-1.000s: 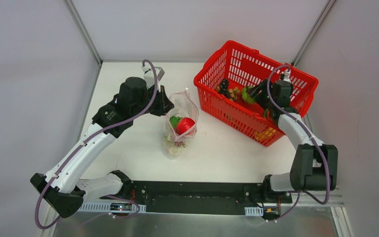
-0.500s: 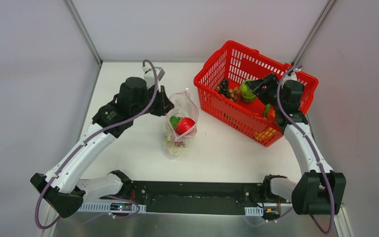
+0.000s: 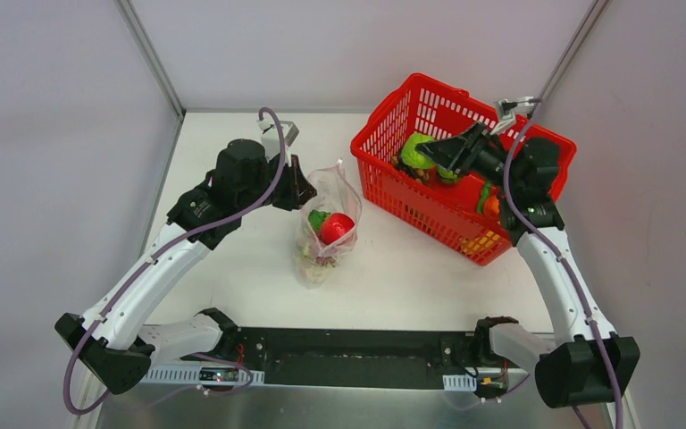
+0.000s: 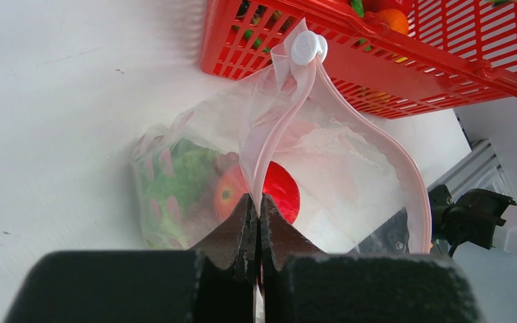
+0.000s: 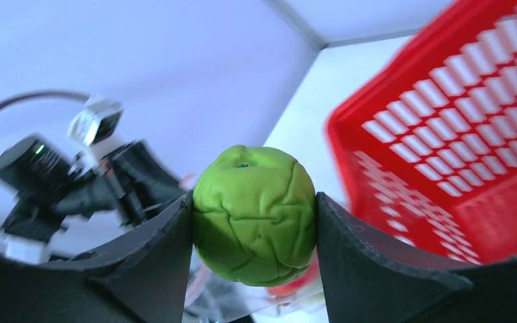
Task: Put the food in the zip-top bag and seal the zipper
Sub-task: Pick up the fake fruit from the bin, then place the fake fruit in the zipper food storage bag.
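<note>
**One green lettuce [image 5: 252,215] aloft, zip-top bag [image 3: 326,228] pinched open**

Your right fingers [image 5: 155,249] clench the green lettuce above the red basket [image 3: 464,116], upper right. Your left fingers [image 4: 232,232] pinch the zip-top bag's rim, mid-frame. Next, carry it left over the mouth.

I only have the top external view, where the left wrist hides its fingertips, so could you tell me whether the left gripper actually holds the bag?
Observer: Yes. The left wrist view shows the left gripper shut on the zipper of the zip-top bag, its mouth gaping open.
Operator: Thanks. Where is the slider?
Observer: The slider sits at the mouth's far end, near the red basket.
Operator: Is the right gripper's hold centred?
Observer: The right wrist view shows the green lettuce squarely between both fingers, touching each.
</note>
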Controlling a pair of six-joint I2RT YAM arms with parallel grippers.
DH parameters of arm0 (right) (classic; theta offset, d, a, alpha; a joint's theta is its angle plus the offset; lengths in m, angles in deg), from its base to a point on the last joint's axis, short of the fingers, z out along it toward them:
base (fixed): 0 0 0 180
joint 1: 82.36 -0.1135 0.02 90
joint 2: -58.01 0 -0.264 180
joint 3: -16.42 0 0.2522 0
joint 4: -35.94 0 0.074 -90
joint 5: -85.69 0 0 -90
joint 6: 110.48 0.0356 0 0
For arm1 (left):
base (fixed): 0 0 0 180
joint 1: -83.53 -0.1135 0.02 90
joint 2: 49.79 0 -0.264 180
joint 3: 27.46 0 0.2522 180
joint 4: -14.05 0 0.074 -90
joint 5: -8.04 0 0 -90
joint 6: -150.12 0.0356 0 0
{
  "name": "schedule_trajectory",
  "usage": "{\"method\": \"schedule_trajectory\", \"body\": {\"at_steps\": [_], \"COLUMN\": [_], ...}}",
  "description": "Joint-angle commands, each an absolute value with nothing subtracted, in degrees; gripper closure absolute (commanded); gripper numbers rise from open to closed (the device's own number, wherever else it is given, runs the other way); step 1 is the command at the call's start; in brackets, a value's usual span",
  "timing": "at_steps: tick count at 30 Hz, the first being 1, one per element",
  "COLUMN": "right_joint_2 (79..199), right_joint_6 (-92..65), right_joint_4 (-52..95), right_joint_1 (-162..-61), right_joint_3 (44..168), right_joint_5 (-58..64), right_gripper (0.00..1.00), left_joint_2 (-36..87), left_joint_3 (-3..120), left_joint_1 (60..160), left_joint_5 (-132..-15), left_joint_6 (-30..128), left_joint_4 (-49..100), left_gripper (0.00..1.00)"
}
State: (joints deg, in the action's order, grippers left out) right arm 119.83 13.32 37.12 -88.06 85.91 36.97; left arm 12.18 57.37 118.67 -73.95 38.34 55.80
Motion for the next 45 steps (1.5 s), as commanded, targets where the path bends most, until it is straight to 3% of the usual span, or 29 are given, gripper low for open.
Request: {"method": "schedule_trajectory", "body": {"at_steps": [1, 10, 20, 28, 39, 45], "right_joint_2": [118.75, 120.97, 126.53, 131.96, 136.38, 137.65], "right_joint_6": [11.00, -2.94, -21.97, -26.40, -27.34, -24.22], "right_joint_4": [40.71, 31.73, 15.91, 12.84, 18.25, 18.66], "right_joint_1": [-93.88, -111.31, -128.77, -134.51, -137.06, -137.03], "right_joint_3": [90.46, 97.37, 104.72, 107.84, 107.20, 108.71], "right_joint_5": [46.93, 45.71, 17.47, 6.72, -5.99, 3.24], "right_gripper": [0.48, 0.48, 0.49, 0.48, 0.39, 0.24], "left_joint_2": [12.06, 11.80, 11.47, 10.73, 8.88, 7.80], "left_joint_3": [57.28, 56.97, 57.44, 57.28, 57.70, 56.16], "left_joint_1": [118.25, 118.25, 118.25, 118.25, 118.25, 118.25], "left_joint_5": [-71.62, -71.88, -70.75, -71.53, -72.81, -75.74], "left_joint_6": [37.18, 37.26, 37.02, 37.33, 38.06, 38.27], "left_joint_4": [52.16, 52.12, 51.74, 51.93, 52.71, 52.34], "left_gripper": [1.00, 1.00, 1.00, 1.00, 1.00, 1.00]}}
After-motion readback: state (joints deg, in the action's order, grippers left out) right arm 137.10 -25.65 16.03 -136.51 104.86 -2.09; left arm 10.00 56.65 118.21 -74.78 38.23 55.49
